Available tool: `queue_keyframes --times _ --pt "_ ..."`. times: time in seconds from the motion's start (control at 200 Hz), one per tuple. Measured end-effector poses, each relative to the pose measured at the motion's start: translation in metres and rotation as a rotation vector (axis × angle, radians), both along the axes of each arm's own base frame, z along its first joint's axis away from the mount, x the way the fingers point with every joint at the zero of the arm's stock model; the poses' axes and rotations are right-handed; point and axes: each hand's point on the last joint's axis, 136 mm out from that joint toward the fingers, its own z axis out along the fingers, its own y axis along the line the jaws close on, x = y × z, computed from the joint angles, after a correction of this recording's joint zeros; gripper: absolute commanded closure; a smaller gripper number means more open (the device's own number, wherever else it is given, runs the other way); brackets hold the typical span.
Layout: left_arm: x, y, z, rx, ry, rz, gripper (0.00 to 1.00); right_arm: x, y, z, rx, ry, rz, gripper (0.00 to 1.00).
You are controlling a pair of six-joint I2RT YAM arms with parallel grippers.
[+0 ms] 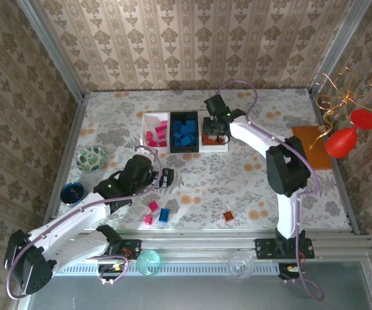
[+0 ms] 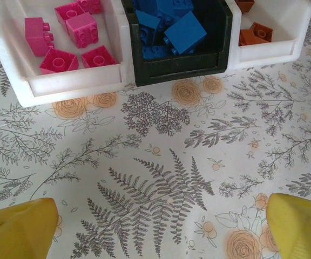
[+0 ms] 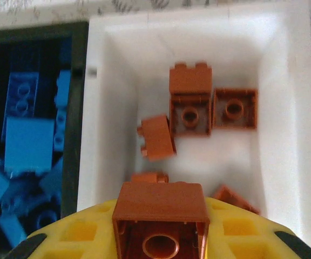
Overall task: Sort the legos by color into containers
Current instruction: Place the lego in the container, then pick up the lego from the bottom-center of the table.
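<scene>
Orange-brown lego (image 3: pixel 161 208) in right hand (image 1: pixel 216 132), over white tray (image 3: pixel 288 108).

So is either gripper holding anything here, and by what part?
Right gripper holds an orange-brown brick by its opposite side walls, over the white tray. Left gripper is open and empty.

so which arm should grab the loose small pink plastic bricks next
Left: the open left gripper sits near those pink bricks; the right gripper holds an orange-brown plastic brick over the white tray.

No lettering, label, brand or number was legible on the trays (image 2: pixel 74 86), on any brick (image 2: pixel 185 32) inside them, or on the tablecloth (image 2: pixel 161 178) around them.
</scene>
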Motion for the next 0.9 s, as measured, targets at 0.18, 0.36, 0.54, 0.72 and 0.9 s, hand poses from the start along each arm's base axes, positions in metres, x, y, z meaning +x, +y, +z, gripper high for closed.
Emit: queue_keyframes --times 0.18,0.36,0.54,0.72,0.9 --pt "-0.001 -0.001 0.000 -0.003 0.003 -0.005 0.00 0.007 -0.008 0.003 -0.027 -0.007 -0.005 0.31" --pt "-0.001 -0.001 0.000 -0.002 0.003 -0.005 0.00 -0.035 -0.020 0.018 -0.027 -0.003 0.009 0.27" --pt "0.000 -0.001 0.000 -0.003 0.002 -0.004 0.00 -0.112 -0.014 0.048 -0.004 -0.042 0.101 0.24" --pt "0.000 0.000 0.000 -0.003 0.002 -0.001 0.00 -0.203 -0.007 0.021 -0.043 0.049 0.242 0.24" --pt "0.001 0.001 0.000 -0.002 0.002 0.004 0.00 -0.279 -0.026 -0.028 -0.113 0.231 0.292 0.24"
